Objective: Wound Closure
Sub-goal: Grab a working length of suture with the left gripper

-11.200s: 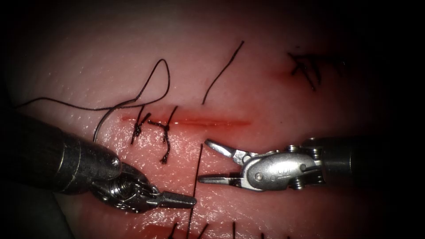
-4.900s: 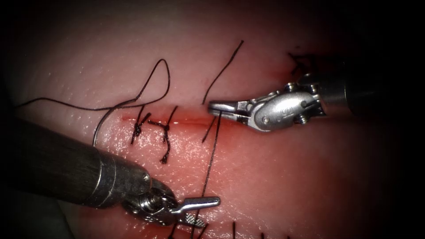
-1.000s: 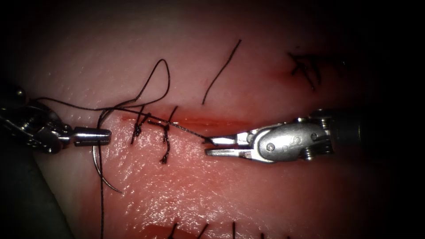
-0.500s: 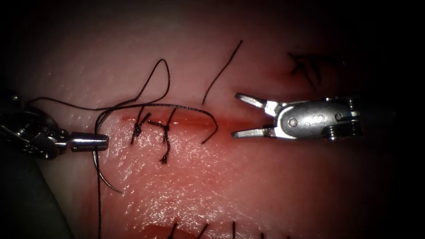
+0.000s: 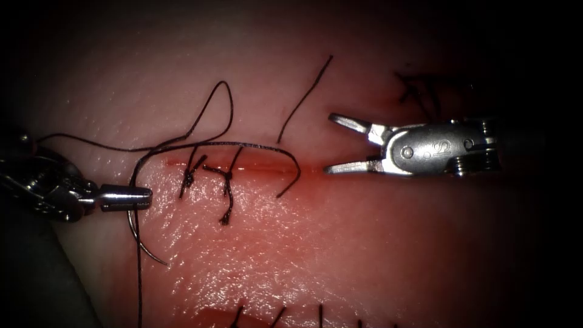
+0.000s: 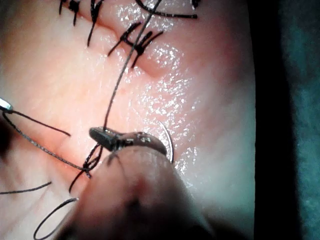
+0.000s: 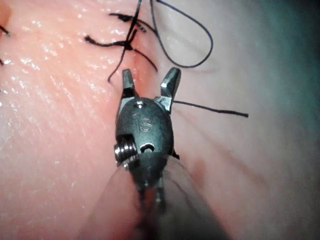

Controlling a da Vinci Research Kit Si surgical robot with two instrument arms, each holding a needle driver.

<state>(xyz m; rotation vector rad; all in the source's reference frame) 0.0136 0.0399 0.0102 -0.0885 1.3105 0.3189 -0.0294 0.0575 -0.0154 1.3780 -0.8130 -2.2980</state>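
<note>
The left hand point(image 5: 143, 198) is clenched on the thread; the curved needle point(image 5: 141, 240) lies loose below the jaws on the tissue point(image 5: 340, 255), left of the cut point(image 5: 243, 167), not in the flesh. The right hand point(image 5: 331, 143) is released, jaws spread and grasping nothing, just off the right end of the cut.

The needle looks thin, stiff and slick, so a grip on the body well back from the point should keep it from turning. The thread point(image 5: 267, 147) is light and limp, arching over the cut to where it enters the skin; it would kink or fray if pinched hard. The tissue looks soft, wet and easily torn.

The left wrist view shows the needle point(image 6: 167, 142) curving out beside the left hand point(image 6: 97, 133) and thread running up from the jaws. The right wrist view shows the right hand point(image 7: 150, 85) gaping, with a knotted stitch point(image 7: 127, 45) just beyond it.
</note>
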